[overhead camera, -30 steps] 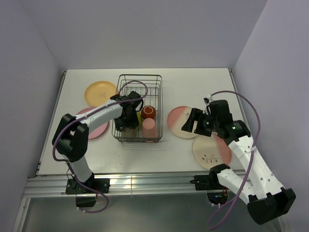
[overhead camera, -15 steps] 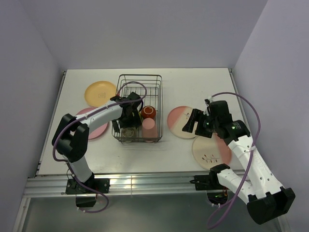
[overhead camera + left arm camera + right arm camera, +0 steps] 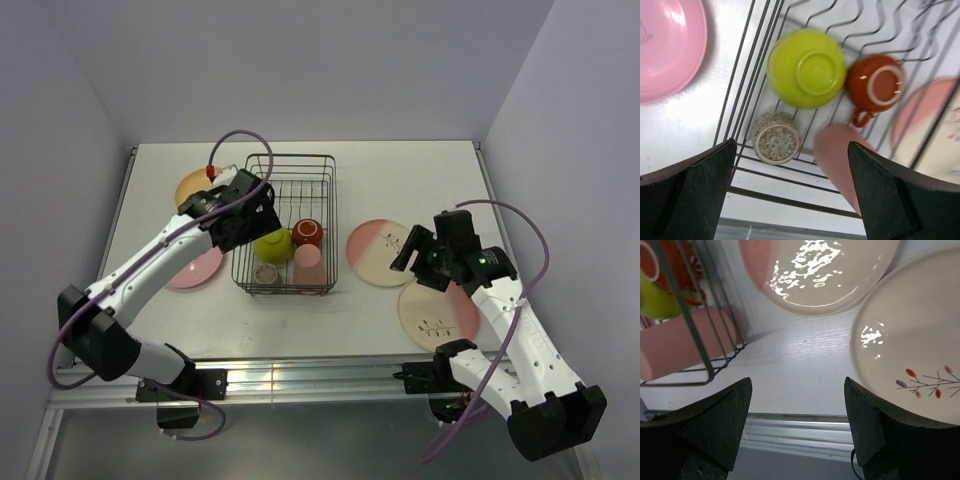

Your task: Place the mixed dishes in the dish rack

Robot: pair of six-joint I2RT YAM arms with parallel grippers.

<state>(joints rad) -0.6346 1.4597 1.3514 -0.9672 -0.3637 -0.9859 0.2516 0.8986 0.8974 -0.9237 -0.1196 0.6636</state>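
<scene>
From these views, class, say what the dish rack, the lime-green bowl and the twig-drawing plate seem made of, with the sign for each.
The dish rack: thin dark wire, likely coated metal; bent, wavy rods.
The lime-green bowl: probably glazed ceramic, plastic possible; smooth even colour, raised foot ring.
The twig-drawing plate: likely glazed ceramic; glossy cream surface with sharp light glints.

No writing, label, brand or number can be read in any view. The clearest marking is a twig drawing with small red and purple leaves on one pink-and-cream plate (image 3: 910,340), just beside the other; it bears no letters. A faint mark at the edge of the pink plate (image 3: 670,45) is too blurred to read.
</scene>
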